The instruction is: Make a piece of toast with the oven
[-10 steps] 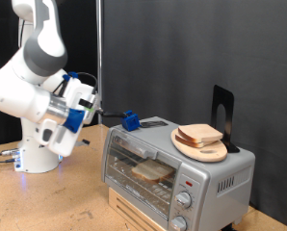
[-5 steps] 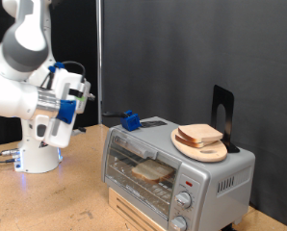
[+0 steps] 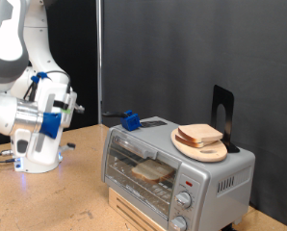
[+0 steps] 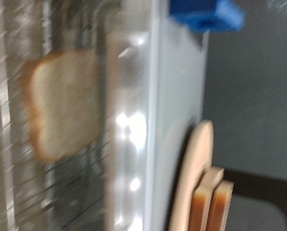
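Note:
The silver oven (image 3: pixel 172 171) stands on a wooden box at the exterior view's right, with its glass door shut. A piece of toast (image 3: pixel 151 170) lies on the wire rack inside and shows through the glass in the wrist view (image 4: pixel 62 106). My gripper (image 3: pixel 72 102) hangs in the air well to the exterior view's left of the oven, apart from it and with nothing seen between its fingers. The fingers do not show in the wrist view. Two more bread slices (image 3: pixel 199 134) lie on a round wooden board (image 3: pixel 203 150) on the oven's top.
A small blue object (image 3: pixel 131 120) sits at the left end of the oven's top (image 4: pixel 206 13). A black stand (image 3: pixel 222 114) rises behind the board. Two knobs (image 3: pixel 185 200) are on the oven's front. The wooden table (image 3: pixel 57 202) runs along the bottom.
The arm has swung to the exterior view's left, away from the oven. The oven, toast and board have not moved.

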`<state>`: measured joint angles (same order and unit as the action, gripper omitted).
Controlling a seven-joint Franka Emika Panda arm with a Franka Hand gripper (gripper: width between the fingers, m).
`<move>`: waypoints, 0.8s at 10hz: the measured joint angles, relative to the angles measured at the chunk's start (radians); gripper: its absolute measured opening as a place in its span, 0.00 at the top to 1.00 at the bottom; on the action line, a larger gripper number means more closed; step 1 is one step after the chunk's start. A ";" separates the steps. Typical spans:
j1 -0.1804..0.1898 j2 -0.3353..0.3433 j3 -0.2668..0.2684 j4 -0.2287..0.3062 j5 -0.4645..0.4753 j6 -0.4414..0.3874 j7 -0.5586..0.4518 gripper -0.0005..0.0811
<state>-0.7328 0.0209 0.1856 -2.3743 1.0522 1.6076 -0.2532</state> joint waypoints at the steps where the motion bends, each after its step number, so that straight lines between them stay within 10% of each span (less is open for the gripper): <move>1: 0.006 0.032 0.015 0.008 0.038 0.079 -0.010 0.00; 8: 0.034 0.129 0.064 0.047 0.211 0.121 0.109 0.00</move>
<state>-0.6991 0.1496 0.2496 -2.3272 1.2630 1.7289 -0.1440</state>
